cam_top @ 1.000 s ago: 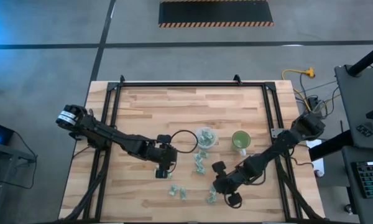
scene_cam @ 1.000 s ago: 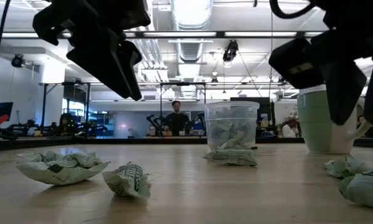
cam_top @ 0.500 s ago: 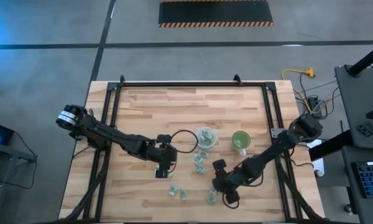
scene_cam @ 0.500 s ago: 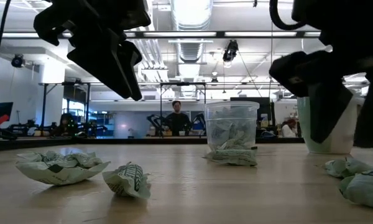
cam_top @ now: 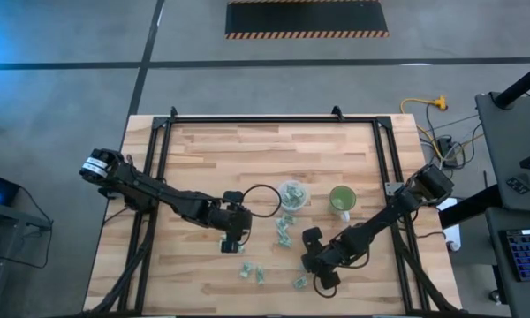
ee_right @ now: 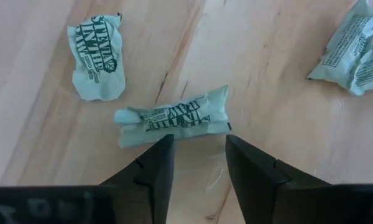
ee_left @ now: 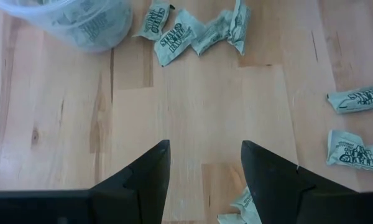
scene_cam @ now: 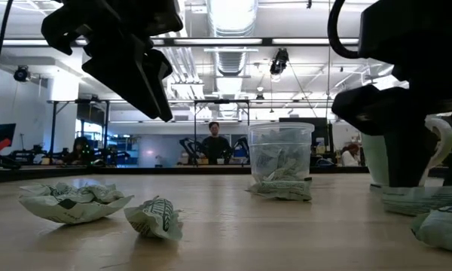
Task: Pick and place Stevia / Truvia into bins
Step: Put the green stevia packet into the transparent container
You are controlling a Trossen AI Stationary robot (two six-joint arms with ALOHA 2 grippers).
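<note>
Green sachets lie scattered on the wooden table [cam_top: 203, 150] around the clear cup [cam_top: 292, 194], with both grippers low over them.

The clear cup, partly filled with sachets, is the landmark: the green cup [cam_top: 342, 200] stands just to its right, a small cluster of sachets [ee_left: 196, 31] lies against its near side, and further loose ones [cam_top: 252, 273] rest nearer the table's front edge. Left of the clear cup, the left gripper [ee_left: 205, 171] hangs over loose sachets, its jaws spread and empty. Down and to the right of the clear cup, the right gripper [ee_right: 199, 158] points steeply at the table, its jaws parted and holding nothing, with a crumpled sachet [ee_right: 173, 117] lying just beyond its fingertips [ee_right: 158, 155]. Other sachets [ee_right: 98, 56] lie close on either side of it.
</note>
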